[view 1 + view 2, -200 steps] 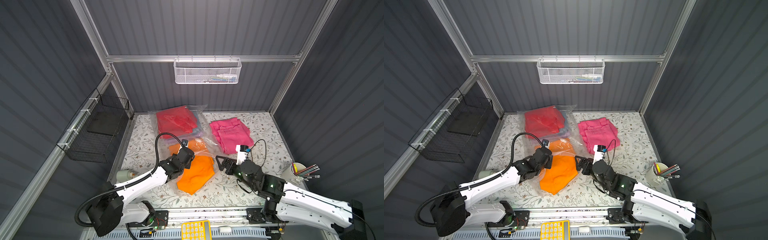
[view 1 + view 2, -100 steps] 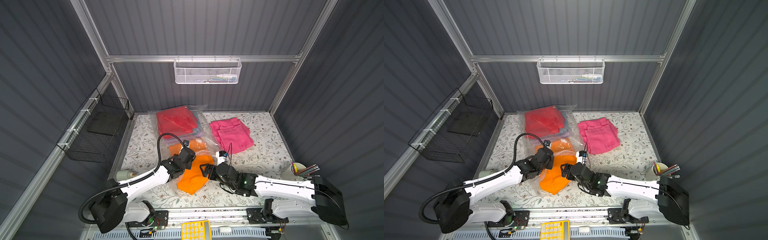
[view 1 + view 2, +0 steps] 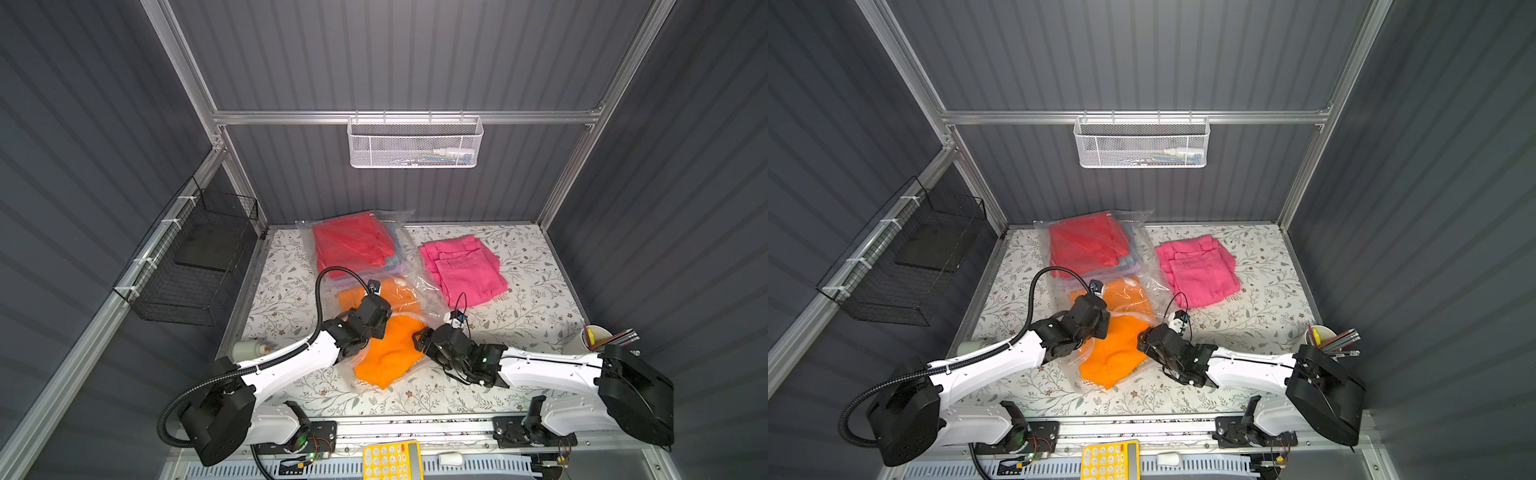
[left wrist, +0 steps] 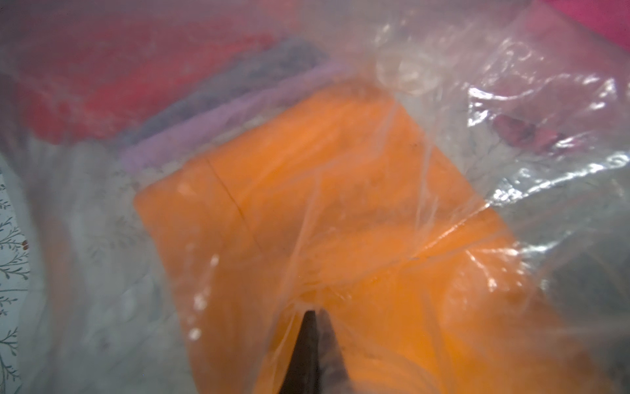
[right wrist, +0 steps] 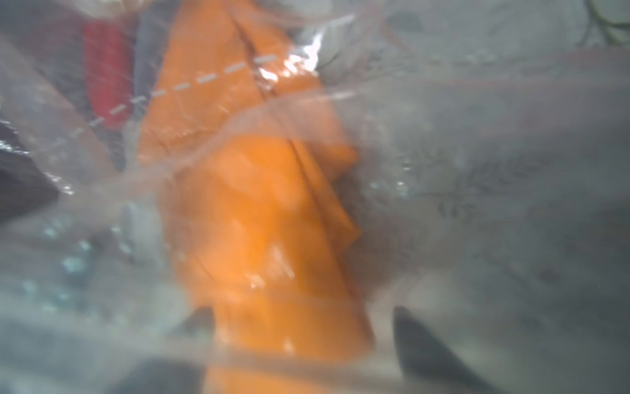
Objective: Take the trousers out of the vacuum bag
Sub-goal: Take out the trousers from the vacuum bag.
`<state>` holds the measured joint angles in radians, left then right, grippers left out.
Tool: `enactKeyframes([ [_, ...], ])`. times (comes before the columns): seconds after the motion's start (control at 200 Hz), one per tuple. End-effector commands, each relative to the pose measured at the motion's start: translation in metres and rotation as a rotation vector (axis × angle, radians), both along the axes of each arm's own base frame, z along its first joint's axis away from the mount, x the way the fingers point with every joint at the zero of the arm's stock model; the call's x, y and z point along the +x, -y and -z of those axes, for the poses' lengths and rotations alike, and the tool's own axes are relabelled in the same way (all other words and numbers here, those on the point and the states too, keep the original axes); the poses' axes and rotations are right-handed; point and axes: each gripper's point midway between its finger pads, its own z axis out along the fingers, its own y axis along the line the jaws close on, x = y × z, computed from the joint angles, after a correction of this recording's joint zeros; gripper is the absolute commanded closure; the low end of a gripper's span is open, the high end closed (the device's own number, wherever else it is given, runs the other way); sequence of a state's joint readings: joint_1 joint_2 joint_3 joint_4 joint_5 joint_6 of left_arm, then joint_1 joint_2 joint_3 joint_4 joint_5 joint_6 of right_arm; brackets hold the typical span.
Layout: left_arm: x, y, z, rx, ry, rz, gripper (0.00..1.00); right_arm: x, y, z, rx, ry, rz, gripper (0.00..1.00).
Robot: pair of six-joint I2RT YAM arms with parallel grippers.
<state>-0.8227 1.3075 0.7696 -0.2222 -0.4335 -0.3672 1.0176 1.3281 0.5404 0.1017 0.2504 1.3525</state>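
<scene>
Right jaws reached orange trousers (image 5: 266,221); wrist view shows them spread.

Orange trousers (image 3: 390,353) half out of the vacuum bag (image 3: 422,286) (red pair (image 3: 349,245) inside); pink pair (image 3: 461,266) alongside.

A white mesh basket (image 3: 415,143) hangs on the back rail and a black wire basket (image 3: 195,266) on a side wall. On the floral table cover (image 3: 532,332) stands 1 white cup (image 3: 578,343) of coloured pencils (image 3: 619,336). A yellow calculator (image 3: 390,461) lies beyond the front rail
</scene>
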Motion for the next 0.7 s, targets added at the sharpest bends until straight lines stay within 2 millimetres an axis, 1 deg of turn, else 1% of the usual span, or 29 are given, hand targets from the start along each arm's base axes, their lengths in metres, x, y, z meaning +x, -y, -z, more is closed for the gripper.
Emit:
enactKeyframes([
  [0.0,0.007,0.011,-0.014,-0.057,0.021,0.014,1.0,-0.001,0.007,0.003,-0.011,-0.019,0.027,0.18],
  [0.18,0.006,0.013,-0.011,-0.054,0.012,0.024,1.0,-0.004,-0.013,-0.025,0.008,0.033,-0.018,0.19],
  [0.3,0.005,0.013,-0.011,-0.057,0.011,0.028,1.0,-0.007,-0.021,-0.03,0.033,0.026,-0.025,0.19],
  [0.425,0.004,0.013,-0.013,-0.062,0.016,0.029,1.0,-0.01,-0.026,-0.02,0.03,-0.018,-0.023,0.18],
  [0.53,0.004,0.012,-0.014,-0.063,0.02,0.028,1.0,-0.014,-0.022,-0.006,0.016,-0.07,0.008,0.16],
  [0.695,0.004,0.012,-0.015,-0.062,0.021,0.029,1.0,-0.016,-0.016,0.014,0.036,-0.144,0.042,0.14],
])
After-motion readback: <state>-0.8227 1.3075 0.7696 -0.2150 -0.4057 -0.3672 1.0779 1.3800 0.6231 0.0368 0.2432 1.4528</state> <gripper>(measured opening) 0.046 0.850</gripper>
